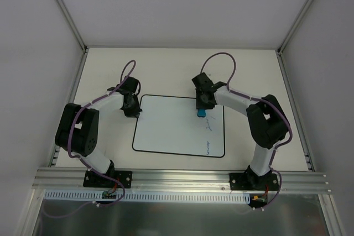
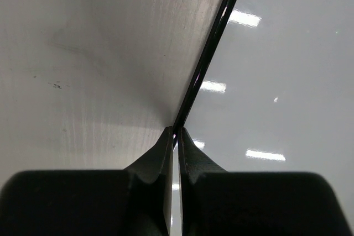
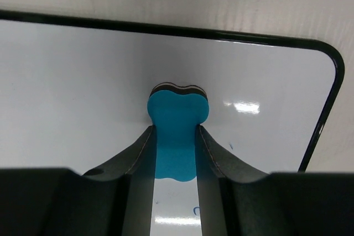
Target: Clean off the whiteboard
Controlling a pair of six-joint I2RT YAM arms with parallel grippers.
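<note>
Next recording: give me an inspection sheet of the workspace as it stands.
Surface: cream table, a few faint marks.
Job's things: whiteboard lying flat, faint blue writing near its right side; blue eraser at its upper right.
Clutter: nothing seen.
Grippers: left gripper shut, tips at the board's left border; right gripper shut on the eraser.
Cables: purple cables loop above each wrist.
Surroundings: white walls; metal rail at the near edge.

My right gripper was black, the eraser blue; the whiteboard was white, black-edged, its faint marks seemingly blue.
</note>
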